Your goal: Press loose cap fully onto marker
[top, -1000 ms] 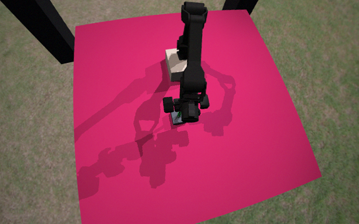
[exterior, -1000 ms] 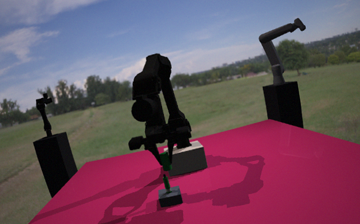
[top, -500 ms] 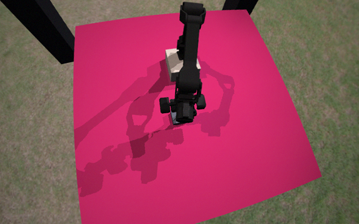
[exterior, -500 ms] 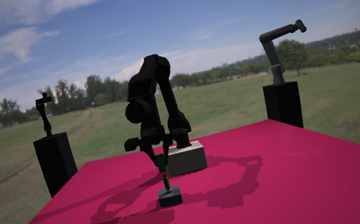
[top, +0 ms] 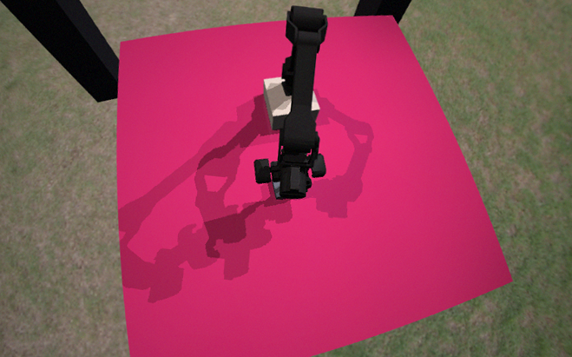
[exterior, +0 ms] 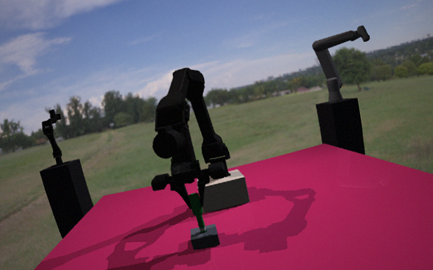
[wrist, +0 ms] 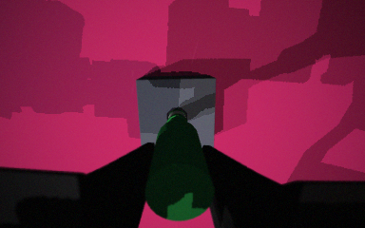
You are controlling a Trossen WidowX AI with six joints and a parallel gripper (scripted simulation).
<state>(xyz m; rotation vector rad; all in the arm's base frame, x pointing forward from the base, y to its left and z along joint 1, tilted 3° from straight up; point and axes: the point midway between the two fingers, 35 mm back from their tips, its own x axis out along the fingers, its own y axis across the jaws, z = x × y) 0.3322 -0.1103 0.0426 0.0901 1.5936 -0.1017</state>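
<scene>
The green cap [exterior: 195,202] [wrist: 179,195] is held upright between the two fingertips of my gripper [exterior: 196,206] [wrist: 178,151], which is shut on it. The cap stands in line above the thinner green marker [exterior: 200,222] [wrist: 177,113], its lower end at the marker's top. How far it covers the tip I cannot tell. The marker stands upright in the small grey holder block [top: 276,190] [exterior: 205,240] [wrist: 157,102]. In the top view, the arm hides the cap, the marker and most of the holder.
The pale base block [top: 274,97] [exterior: 224,194] under my arm stands behind the holder on the pink table [top: 390,227] [exterior: 358,215]. Two black pedestals [exterior: 68,197] [exterior: 340,125] with other arms stand beyond the table. Arm shadows cross the table around the holder.
</scene>
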